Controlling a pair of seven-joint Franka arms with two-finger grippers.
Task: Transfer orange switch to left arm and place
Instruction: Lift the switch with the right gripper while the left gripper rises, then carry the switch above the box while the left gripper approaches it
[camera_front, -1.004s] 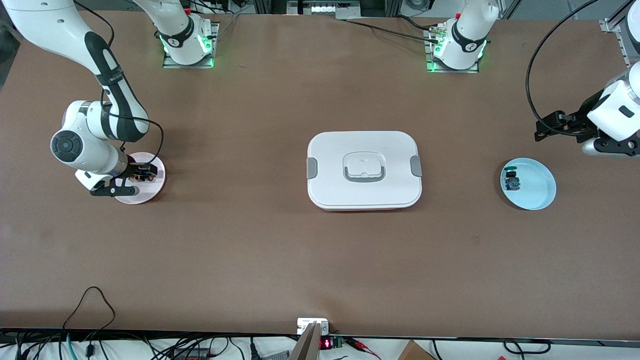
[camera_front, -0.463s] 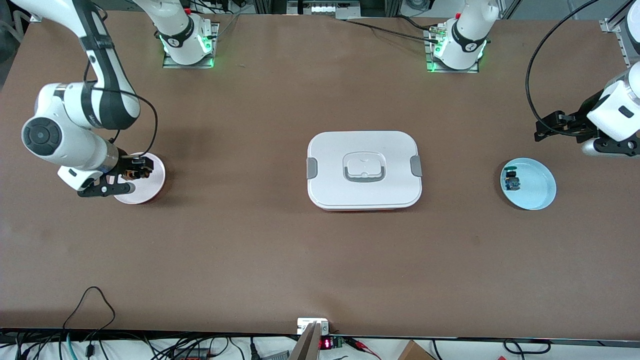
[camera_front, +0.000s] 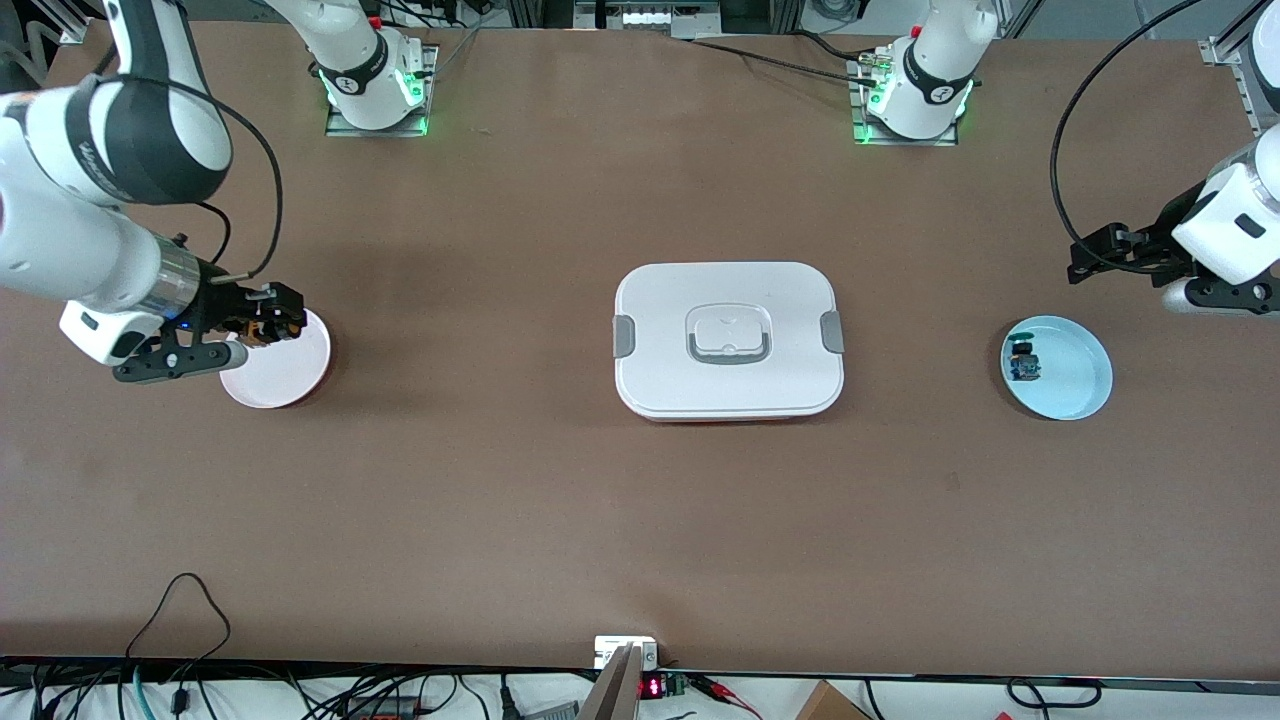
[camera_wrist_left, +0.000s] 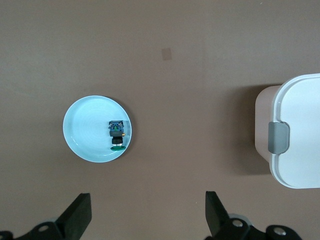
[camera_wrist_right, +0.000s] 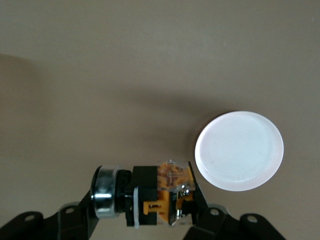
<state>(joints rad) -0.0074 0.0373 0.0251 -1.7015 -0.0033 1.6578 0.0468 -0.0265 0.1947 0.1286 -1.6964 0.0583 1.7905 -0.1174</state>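
The orange switch (camera_front: 262, 330) hangs in the air, on its side, with my right gripper (camera_front: 268, 322) shut on it over the rim of a pale pink plate (camera_front: 285, 375). In the right wrist view the switch (camera_wrist_right: 160, 195) shows its metal-ringed head, black body and orange base between the fingers of the gripper (camera_wrist_right: 147, 212), and the plate (camera_wrist_right: 239, 150) lies empty below. The white box (camera_front: 728, 340) stands shut at the table's middle. My left gripper (camera_front: 1090, 255) waits open and empty, high over bare table at the left arm's end (camera_wrist_left: 147, 217).
A light blue plate (camera_front: 1075, 375) at the left arm's end holds a small switch with a green cap and blue body (camera_front: 1022, 360). The left wrist view shows that plate (camera_wrist_left: 85, 130), its switch (camera_wrist_left: 116, 134) and one end of the box (camera_wrist_left: 295, 130) with a grey clip.
My right gripper has risen off the pink plate with the orange switch in it and drifted toward the middle of the table. The left arm has not moved.
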